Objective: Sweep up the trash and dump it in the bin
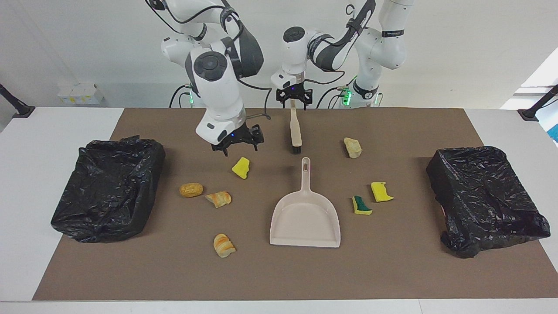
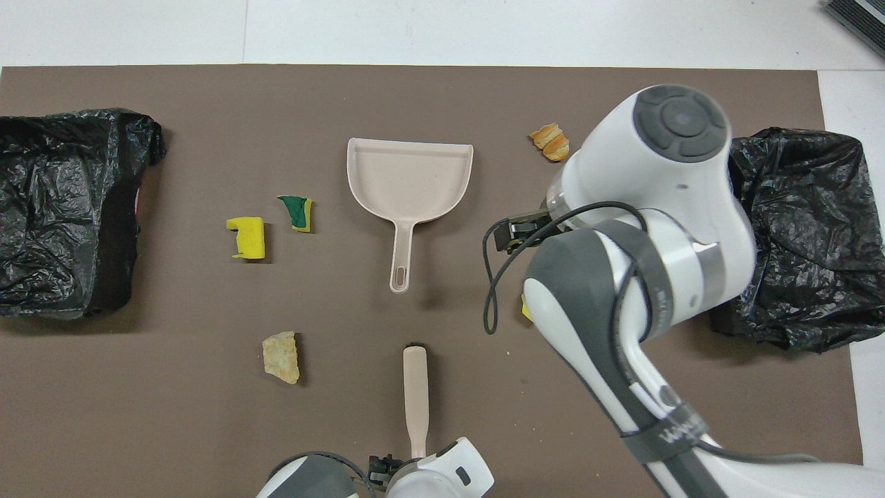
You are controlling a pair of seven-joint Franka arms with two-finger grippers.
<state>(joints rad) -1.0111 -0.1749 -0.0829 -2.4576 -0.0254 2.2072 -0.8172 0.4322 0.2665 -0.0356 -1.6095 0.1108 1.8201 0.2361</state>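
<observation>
Now, facing, we see the left gripper (image 1: 293,99) with fingers wide astride the brush (image 1: 296,128) handle; we should close squarely. The right gripper (image 1: 235,146), wide and empty, hovers near a yellow chunk (image 1: 241,168). Overhead, trash scraps (image 2: 280,356) lie scattered around the dustpan (image 2: 409,176).

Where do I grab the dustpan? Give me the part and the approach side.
Grip the beige dustpan by its slim handle, mid-length, coming straight down from above with fingers across its narrow width. The pan lies flat, mouth away from the robots, handle pointing toward them. The handle's tip lies close to the hand brush bristles, so stay mid-handle.
</observation>
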